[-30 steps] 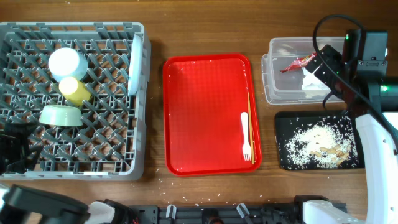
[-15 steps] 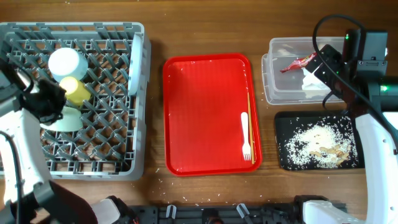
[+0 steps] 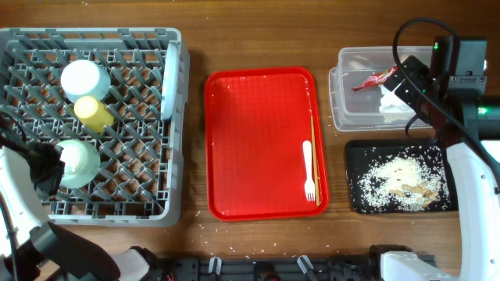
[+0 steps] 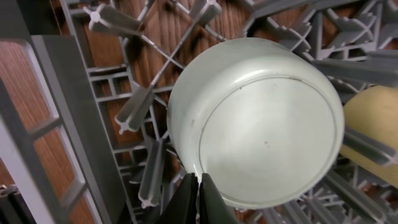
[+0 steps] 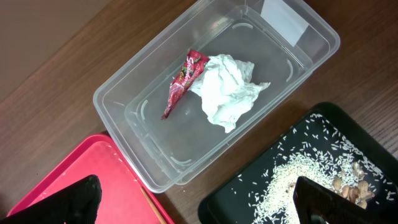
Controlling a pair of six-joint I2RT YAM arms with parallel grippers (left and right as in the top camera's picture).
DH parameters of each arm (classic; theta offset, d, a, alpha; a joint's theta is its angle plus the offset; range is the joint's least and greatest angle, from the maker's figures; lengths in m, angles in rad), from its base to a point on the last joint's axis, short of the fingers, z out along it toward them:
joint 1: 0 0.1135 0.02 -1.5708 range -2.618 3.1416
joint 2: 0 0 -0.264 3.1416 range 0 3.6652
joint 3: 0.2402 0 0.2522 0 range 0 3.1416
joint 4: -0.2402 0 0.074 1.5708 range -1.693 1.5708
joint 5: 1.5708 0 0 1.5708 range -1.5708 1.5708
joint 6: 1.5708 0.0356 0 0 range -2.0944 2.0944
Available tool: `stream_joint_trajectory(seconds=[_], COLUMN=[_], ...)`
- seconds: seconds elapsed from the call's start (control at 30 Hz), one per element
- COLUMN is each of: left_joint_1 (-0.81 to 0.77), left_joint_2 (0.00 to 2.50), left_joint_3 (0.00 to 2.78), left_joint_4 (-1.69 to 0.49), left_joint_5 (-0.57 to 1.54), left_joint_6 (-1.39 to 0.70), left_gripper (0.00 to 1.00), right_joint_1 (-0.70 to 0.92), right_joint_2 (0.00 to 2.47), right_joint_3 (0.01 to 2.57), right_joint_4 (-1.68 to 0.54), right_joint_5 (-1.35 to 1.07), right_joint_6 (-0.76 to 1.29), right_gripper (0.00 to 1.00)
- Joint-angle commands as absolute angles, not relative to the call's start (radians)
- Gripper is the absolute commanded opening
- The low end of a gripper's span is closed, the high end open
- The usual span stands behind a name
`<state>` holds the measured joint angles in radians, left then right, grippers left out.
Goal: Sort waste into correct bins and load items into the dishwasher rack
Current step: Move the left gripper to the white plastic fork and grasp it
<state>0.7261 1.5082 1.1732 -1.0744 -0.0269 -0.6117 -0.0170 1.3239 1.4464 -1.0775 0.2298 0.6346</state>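
Left hand [image 4: 199, 186]: we see it pushing the mint bowl [image 4: 261, 124] with closed fingers inside the dishwasher rack [image 3: 117, 212].
Right hand [image 5: 196, 186]: we see it spread wide over the clear tub [image 5: 155, 118].

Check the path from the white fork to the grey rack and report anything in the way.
Nothing visible blocks it. The fork lies at the red tray's right edge beside the chopsticks; only bare tray and a strip of table separate it from the rack, whose lower right cells look free.
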Motion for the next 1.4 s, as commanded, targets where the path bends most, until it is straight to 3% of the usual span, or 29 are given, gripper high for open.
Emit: stream_joint_trajectory(seconds=[0.0, 0.13, 0.17, 0.2, 0.23, 0.27, 0.4, 0.5, 0.57, 0.6, 0.7, 0.8, 0.9, 0.93, 1.0, 1.23, 1.37], left_joint_1=[0.735, 0.670, 0.615, 0.558, 0.491, 0.432, 0.122, -0.176, -0.356, -0.495, -0.680, -0.739, -0.778, -0.794, -0.831, -1.042, -1.068], left_joint_2=[1.364, 1.177, 1.136, 1.110, 1.093, 1.087, 1.118, 1.187, 1.244, 1.304, 1.518, 1.794, 1.874, 1.887, 1.909, 2.100, 2.175], left_joint_3=[1.172, 1.172, 1.172, 1.171, 1.171, 1.171, 1.171, 1.171, 1.172, 1.201, 1.424, 1.690, 1.706, 1.706, 1.705, 1.705, 1.705], left_joint_4=[-1.074, -1.071, -1.071, -1.073, -1.074, -1.070, -1.017, -0.857, -0.758, -0.756, -0.977, -1.209, -1.117, -1.043, -0.968, -0.963, -0.921], left_joint_5=[0.218, 0.699, 0.720, 0.714, 0.714, 0.714, 0.719, 0.719, 0.553, 0.348, 0.078, -0.009, 0.226, 0.305, 0.208, -0.316, -0.339], left_joint_6=[-0.554, -0.324, -0.294, -0.291, -0.291, -0.291, -0.303, -0.374, -0.486, -0.538, -0.569, -0.555, -0.563, -0.563, -0.635, -1.077, -1.112], left_gripper=[0.04, 0.08, 0.27, 0.63, 0.92, 1.00, 1.00, 1.00, 1.00, 1.00, 0.99, 1.00, 1.00, 0.93, 0.77, 0.65, 0.59], right_joint_1=[-0.015, -0.015, -0.015, -0.015, -0.015, -0.015, -0.015, -0.015, -0.015, -0.015, -0.015, -0.015, -0.015, -0.015, -0.015, -0.015, -0.015], right_joint_2=[1.332, 1.332, 1.332, 1.332, 1.332, 1.332, 1.332, 1.332, 1.332, 1.332, 1.332, 1.332, 1.332, 1.332, 1.332, 1.332, 1.332], right_joint_3=[1.452, 1.452, 1.452, 1.452, 1.452, 1.452, 1.452, 1.452, 1.452, 1.452, 1.452, 1.452, 1.452, 1.452, 1.452, 1.452, 1.452], right_joint_4=[-1.077, -1.077, -1.077, -1.077, -1.077, -1.077, -1.077, -1.077, -1.077, -1.077, -1.077, -1.077, -1.077, -1.077, -1.077, -1.077, -1.077], right_joint_5=[0.247, 0.247, 0.247, 0.247, 0.247, 0.247, 0.247, 0.247, 0.247, 0.247, 0.247, 0.247, 0.247, 0.247, 0.247, 0.247, 0.247], right_joint_6=[0.631, 0.631, 0.631, 0.631, 0.631, 0.631, 0.631, 0.631, 0.632, 0.631, 0.631, 0.631, 0.631, 0.632, 0.632, 0.631, 0.631], right_gripper=[1.00, 1.00, 1.00, 1.00, 1.00, 1.00, 1.00, 1.00, 1.00, 1.00, 1.00, 1.00, 1.00, 1.00, 1.00, 0.99, 1.00])
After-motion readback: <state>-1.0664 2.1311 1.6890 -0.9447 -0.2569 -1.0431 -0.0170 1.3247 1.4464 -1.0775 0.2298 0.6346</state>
